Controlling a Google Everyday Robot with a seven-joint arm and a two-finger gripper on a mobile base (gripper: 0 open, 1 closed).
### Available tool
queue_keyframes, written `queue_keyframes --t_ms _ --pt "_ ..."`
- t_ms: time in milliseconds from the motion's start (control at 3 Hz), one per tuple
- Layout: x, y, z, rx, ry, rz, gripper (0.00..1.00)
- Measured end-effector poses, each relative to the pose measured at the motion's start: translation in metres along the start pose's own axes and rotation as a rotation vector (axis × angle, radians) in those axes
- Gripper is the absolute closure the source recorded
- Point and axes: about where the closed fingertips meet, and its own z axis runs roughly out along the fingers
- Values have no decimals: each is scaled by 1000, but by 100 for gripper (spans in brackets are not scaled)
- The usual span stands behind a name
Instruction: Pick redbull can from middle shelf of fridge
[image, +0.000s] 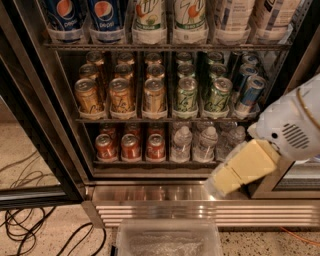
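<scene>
The gripper (226, 178), a cream-coloured block at the end of the white arm (294, 124), hangs below the redbull can (251, 93) and a little to its left, well apart from it. It is in front of the shiny steel base of the fridge (150, 194). How far it is open I cannot tell, but it has hold of nothing.

The redbull can stands upright at the right end of the middle shelf (165, 120), in the front row, with more slim blue-silver cans lined up behind it. Just to the left of the redbull can are two green cans (218, 93), and further left three gold cans (120, 94).

On the rack above the redbull can stand large bottles, the Pepsi bottles (104, 15) far to its left. On the rack below it are water bottles (181, 144) and, more to the left, red cans (131, 147). Far below the redbull can, on the floor, lies a clear plastic bin (170, 239), and black cables (25, 225) are at the lower left.
</scene>
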Motion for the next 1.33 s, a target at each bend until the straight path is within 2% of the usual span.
queue_keyframes --t_ms 333,667,1000,1333 --pt "-12 -54 10 153 -24 34 0" --pt "-12 -54 10 153 -24 34 0" --pt "-13 -66 16 230 -50 32 0" --pt "10 -95 31 395 -45 66 0"
